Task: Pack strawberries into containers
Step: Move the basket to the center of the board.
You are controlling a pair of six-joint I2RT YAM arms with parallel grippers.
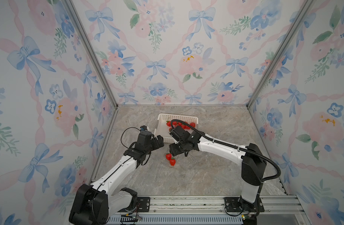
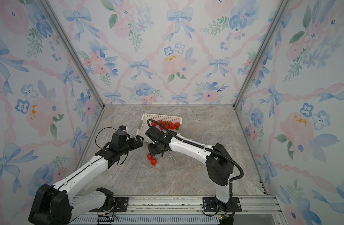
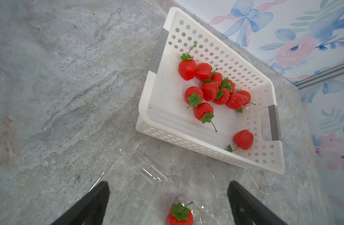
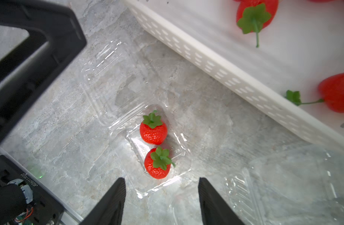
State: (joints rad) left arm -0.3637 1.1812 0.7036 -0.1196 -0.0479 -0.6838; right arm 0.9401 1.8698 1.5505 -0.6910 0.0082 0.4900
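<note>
Two red strawberries (image 4: pixel 153 130) (image 4: pixel 157 163) lie in a clear container (image 4: pixel 135 145) whose lid (image 4: pixel 109 78) is folded open on the table. My right gripper (image 4: pixel 161 187) hovers over this container's near rim, open, with nothing between its fingers. In both top views the pair shows just below that gripper (image 1: pixel 172 151), as strawberries (image 1: pixel 170 158) (image 2: pixel 152 159). My left gripper (image 3: pixel 168 192) is open and empty, above one packed strawberry (image 3: pixel 180 214), beside the basket's corner (image 1: pixel 160 140). Several more strawberries (image 3: pixel 210 87) lie in the white basket (image 3: pixel 167 120).
The white perforated basket (image 1: pixel 177 117) stands behind both grippers near the back wall. Another clear container (image 4: pixel 284 185) lies open on the marble table beside the filled one. The left gripper's black body (image 4: pixel 40 39) is close to the open lid.
</note>
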